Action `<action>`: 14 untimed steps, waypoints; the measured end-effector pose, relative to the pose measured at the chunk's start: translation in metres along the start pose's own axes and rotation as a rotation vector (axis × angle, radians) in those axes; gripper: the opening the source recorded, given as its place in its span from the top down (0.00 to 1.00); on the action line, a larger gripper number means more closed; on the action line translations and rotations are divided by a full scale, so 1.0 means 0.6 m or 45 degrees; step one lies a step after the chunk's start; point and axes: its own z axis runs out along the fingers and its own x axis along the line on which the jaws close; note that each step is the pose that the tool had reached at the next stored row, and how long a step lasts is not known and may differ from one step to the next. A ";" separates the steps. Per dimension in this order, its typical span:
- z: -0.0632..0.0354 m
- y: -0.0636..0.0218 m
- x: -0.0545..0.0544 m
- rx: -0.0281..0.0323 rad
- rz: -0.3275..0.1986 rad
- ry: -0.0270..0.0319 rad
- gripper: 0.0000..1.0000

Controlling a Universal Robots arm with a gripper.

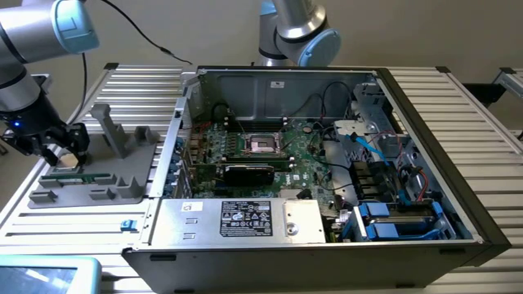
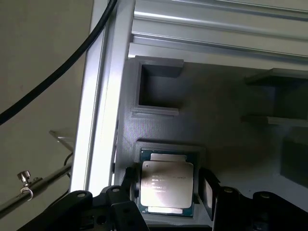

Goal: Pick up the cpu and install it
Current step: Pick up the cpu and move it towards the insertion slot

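Gripper (image 2: 169, 190) spread, straddling the silvery-grey square cpu (image 2: 166, 182) seated in a pocket of the grey plastic tray (image 2: 159, 130): not yet lifted, install into dark square socket (image 1: 263, 144) outstanding.

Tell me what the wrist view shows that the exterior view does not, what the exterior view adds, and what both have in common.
Wrist view: the cpu seen from close, its silvery printed top lying flat in a recess of the grey holder, with one finger of the open hand on each side of it.
Exterior view: the open computer case, the dark socket on its board, and a green memory stick on the holder.
Both: the hand low over the grey holder.
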 end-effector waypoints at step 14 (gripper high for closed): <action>0.000 0.000 0.001 -0.0001 0.026 -0.0016 0.37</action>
